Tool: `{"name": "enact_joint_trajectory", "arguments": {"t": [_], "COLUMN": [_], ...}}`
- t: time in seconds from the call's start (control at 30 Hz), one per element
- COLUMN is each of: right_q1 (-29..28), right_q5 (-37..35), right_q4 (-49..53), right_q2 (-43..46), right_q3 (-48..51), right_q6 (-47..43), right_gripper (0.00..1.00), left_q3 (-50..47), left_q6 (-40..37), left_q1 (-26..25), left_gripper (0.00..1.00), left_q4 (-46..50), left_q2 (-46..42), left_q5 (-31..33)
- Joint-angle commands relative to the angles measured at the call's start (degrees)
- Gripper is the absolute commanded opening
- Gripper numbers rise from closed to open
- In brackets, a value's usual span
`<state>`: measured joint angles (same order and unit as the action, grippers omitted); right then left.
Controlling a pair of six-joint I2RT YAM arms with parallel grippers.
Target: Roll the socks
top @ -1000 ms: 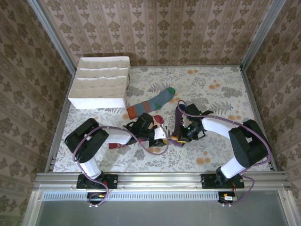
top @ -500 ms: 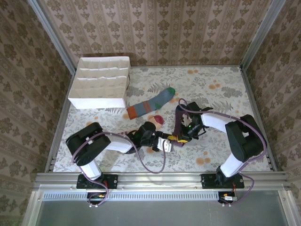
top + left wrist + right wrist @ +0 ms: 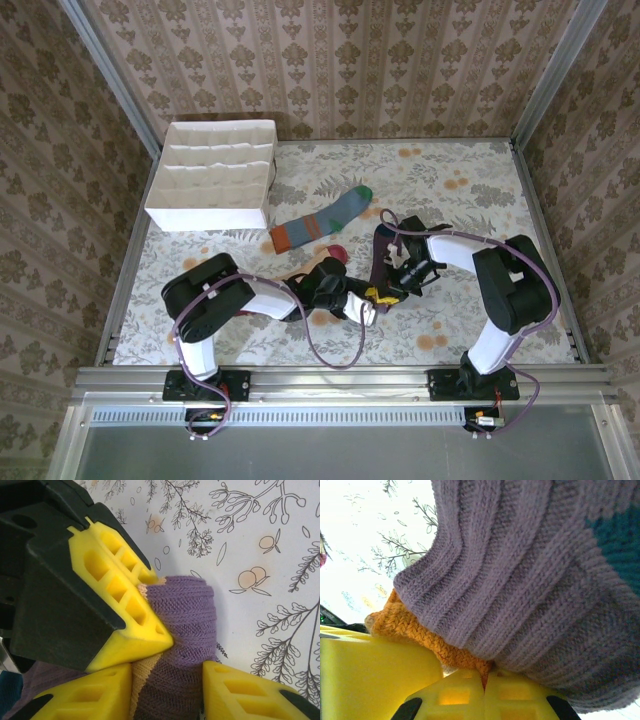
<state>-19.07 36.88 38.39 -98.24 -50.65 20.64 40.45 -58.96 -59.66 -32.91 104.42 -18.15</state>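
White box (image 3: 212, 175): well off to the far left of the left claw (image 3: 356, 300).

Grey-blue sock (image 3: 322, 222): flat on the table (image 3: 470, 190), just beyond the left claw. Long axis diagonal, orange cuff near-left, green toe pointing far-right.

Maroon-tipped sock (image 3: 338, 253): small bit showing just beyond the left claw; lie unclear.

Left claw, wrist view (image 3: 167, 692): 2 yellow fingers part open, pressed against either side of the purple sock (image 3: 186, 610), which is rolled here. The roll's rounded end points straight out ahead of the claw.

From above, the purple sock's loose length runs as a dark strip from both claws toward the far side.

Right claw (image 3: 485, 695): fingers closed together, pinching the orange-tan knit edge under the purple ribbing.
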Motion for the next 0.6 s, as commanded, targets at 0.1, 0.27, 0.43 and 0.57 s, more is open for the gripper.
{"name": "enact_joint_trajectory", "arguments": {"t": [0.1, 0.27, 0.43, 0.57], "right_q1": [-0.01, 1.11, 2.32, 2.36], "right_q5": [4.21, 3.77, -4.84, -10.49], "right_q4": [2.12, -3.97, -9.2, -15.5], "right_q2": [-2.12, 4.9, 19.57, 30.91], "right_q3": [2.26, 5.07, 9.24, 16.21], "right_q6": [-0.49, 3.82, 8.58, 13.04], "right_gripper": [0.01, 0.26, 0.48, 0.47], "left_q3": [4.4, 12.93, 22.08, 28.44], "left_q6": [-4.55, -1.54, 3.87, 10.04], "left_q1": [-1.06, -1.16, -0.7, 0.69], "left_gripper": [0.11, 0.0, 0.0, 0.0], "left_q4": [17.77, 37.91, 53.01, 61.33], "left_q2": [1.72, 1.85, 5.1, 8.1], "left_q5": [2.28, -3.94, -7.64, -12.84]}}
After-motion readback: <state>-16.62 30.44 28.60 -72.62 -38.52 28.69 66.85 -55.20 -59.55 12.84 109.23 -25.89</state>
